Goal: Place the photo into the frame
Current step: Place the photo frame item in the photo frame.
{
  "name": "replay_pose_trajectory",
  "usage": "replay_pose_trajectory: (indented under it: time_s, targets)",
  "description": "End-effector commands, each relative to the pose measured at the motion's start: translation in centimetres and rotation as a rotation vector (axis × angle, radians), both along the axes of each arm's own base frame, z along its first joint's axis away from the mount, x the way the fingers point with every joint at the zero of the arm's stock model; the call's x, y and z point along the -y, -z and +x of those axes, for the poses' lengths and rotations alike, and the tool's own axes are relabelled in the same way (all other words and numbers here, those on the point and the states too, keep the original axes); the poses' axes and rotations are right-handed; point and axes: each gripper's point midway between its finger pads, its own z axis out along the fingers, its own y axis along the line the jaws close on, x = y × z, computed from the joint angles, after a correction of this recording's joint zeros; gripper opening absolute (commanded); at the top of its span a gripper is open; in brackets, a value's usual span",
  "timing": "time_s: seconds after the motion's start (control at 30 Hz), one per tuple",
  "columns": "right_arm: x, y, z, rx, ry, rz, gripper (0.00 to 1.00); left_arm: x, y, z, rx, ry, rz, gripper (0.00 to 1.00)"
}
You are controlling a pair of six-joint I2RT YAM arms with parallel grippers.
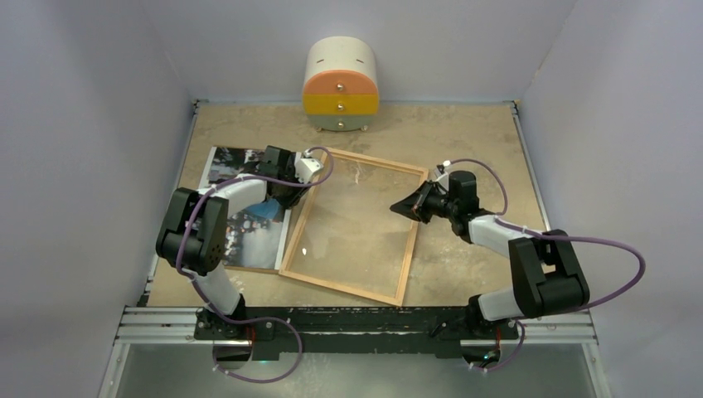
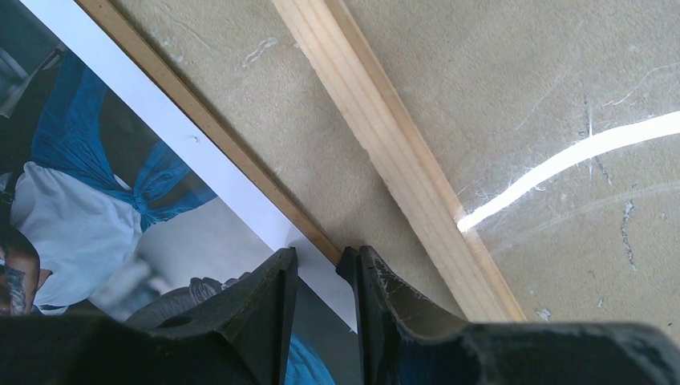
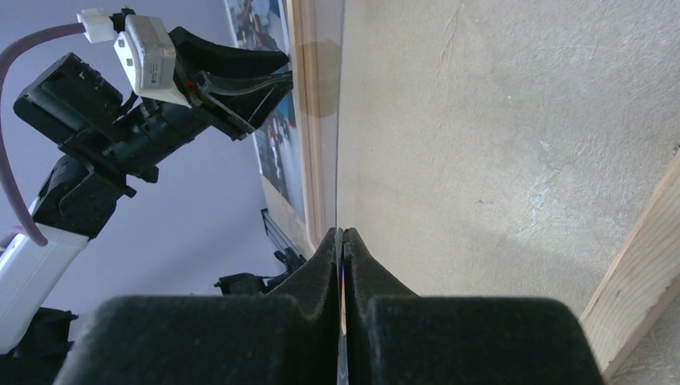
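The frame (image 1: 340,288) lies flat on the table (image 1: 464,141), with the cabinet (image 1: 341,87) beyond its far side. The photo (image 1: 253,236) lies face up just left of the frame, on a brown board (image 1: 249,269).

From above, the left gripper (image 1: 292,192) sits at the photo's right edge, close to the frame's left border, but its jaws are hidden. The left wrist view shows that gripper (image 2: 317,261) partly open. Its fingers (image 2: 273,305) straddle the photo's (image 2: 88,208) white margin, with a strip of board (image 2: 200,120) and bare table between photo and frame (image 2: 385,152).

The right gripper (image 1: 400,207) reaches in over the frame's right border. From above, the pane (image 1: 356,215) is only a hazy sheen inside the frame. The right wrist view shows this gripper (image 3: 342,234) closed on the pane (image 3: 339,120), which runs edge-on out of its tips. That view also shows the left gripper (image 3: 281,68) side-on beside the frame's left border.
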Motion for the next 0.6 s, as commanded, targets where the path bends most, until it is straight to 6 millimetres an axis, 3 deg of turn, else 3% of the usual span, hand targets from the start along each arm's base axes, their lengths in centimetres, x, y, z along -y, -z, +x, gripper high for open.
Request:
replay_pose_trajectory:
  time_s: [0.0, 0.57]
  targets:
    - [-0.09, -1.37, 1.17, 0.054, -0.016, 0.0, 0.0, 0.76, 1.36, -1.46, -0.053, 0.035, -0.006, 0.34]
    - [0.03, -1.59, 1.5, 0.086, -0.056, -0.049, 0.0, 0.67, 1.27, -1.51, -0.048, 0.038, 0.002, 0.34]
